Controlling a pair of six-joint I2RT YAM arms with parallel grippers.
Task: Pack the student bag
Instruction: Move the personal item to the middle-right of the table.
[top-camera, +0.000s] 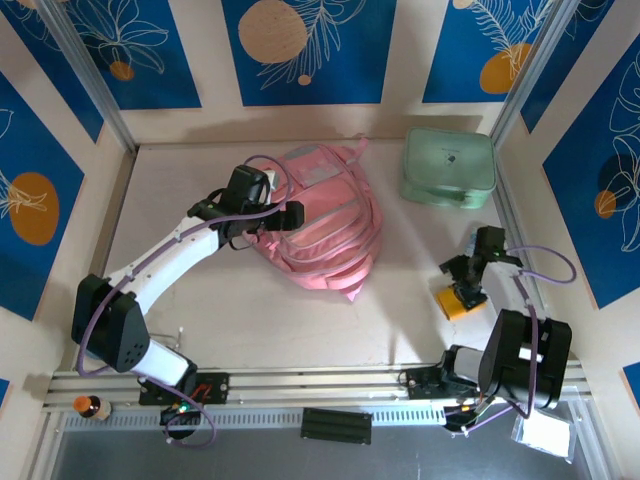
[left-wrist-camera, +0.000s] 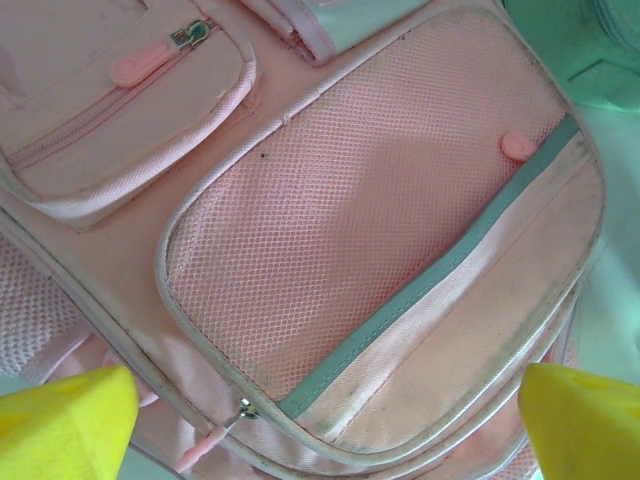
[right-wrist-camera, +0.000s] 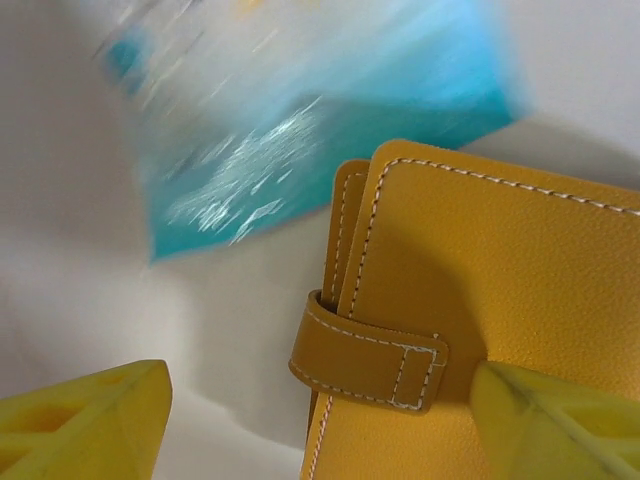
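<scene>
Left claw spread wide above student bag; right claw released over yellow wallet.

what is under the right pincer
A yellow leather organiser with white stitching and a buckled strap lies under the open right pincer. Its closed cover hides whatever is inside, and what lies beneath it cannot be seen.

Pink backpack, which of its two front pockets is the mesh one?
The bigger rounded pocket, crossed by a grey-green strip, is mesh. The smaller pocket beside it is plain pink fabric with a zip.
</scene>
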